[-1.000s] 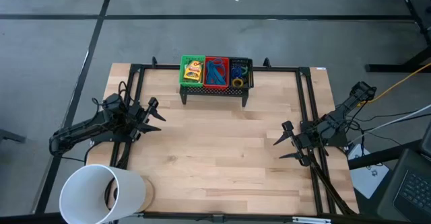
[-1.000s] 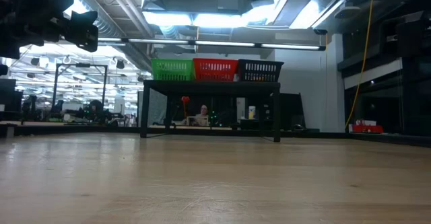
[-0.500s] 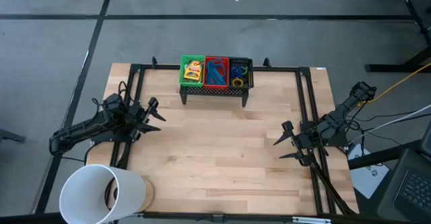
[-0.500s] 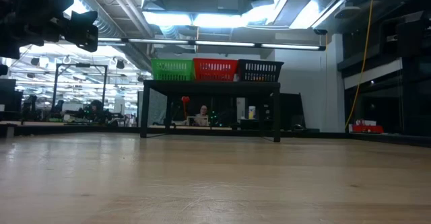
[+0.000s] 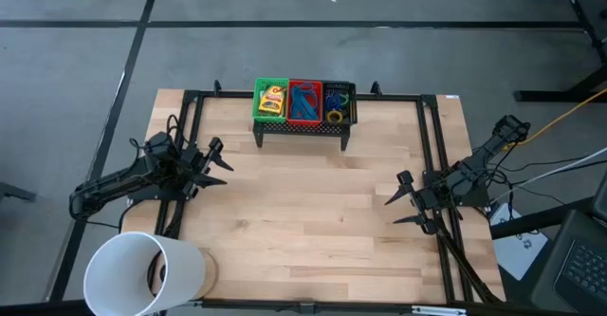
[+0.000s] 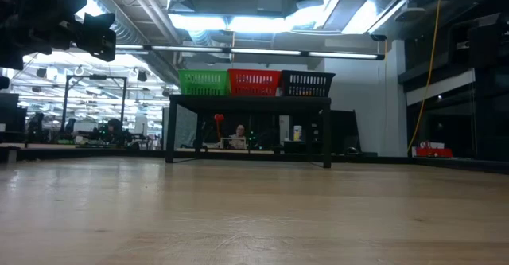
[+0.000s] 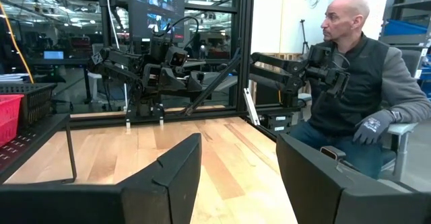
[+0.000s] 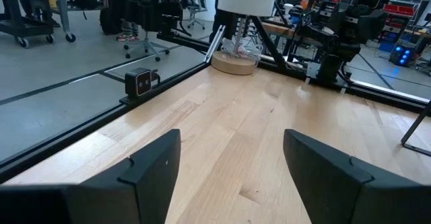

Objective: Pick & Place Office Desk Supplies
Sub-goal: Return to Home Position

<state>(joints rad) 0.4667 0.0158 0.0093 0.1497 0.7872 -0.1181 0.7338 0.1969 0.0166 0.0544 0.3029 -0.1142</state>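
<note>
Near the left edge of the desk (image 5: 303, 226) we find the left end effector (image 5: 218, 160), held above the wood and pointing toward the middle. Its two fingers are partly open with nothing between them, and the left wrist view shows the same empty gap. At the front left corner stands the big white cylinder (image 5: 142, 273), well apart from everything the job concerns. At the middle of the far edge a low black shelf (image 6: 248, 99) carries three mesh trays side by side. The green tray (image 6: 203, 82) holds a yellow crayon box (image 5: 274, 98), the red tray (image 6: 254, 82) holds the blue cord bundle (image 5: 304, 102), and the black tray (image 6: 307, 83) holds the rubber-band rings (image 5: 335, 107), among which we make out yellow and blue. We see no supplies lying loose on the bare wood. Near the right edge, the right end effector (image 5: 394, 200) mirrors its partner: it faces inward, with its fingers partly open and empty. We judge that the sorting is finished and that the step in hand is the retreat to the rest pose. The next move calls for no grasp at all. Each arm only needs to fold back over its own side, keeping its fingers clear of the desk's frame and, on the left, of the cylinder.
</note>
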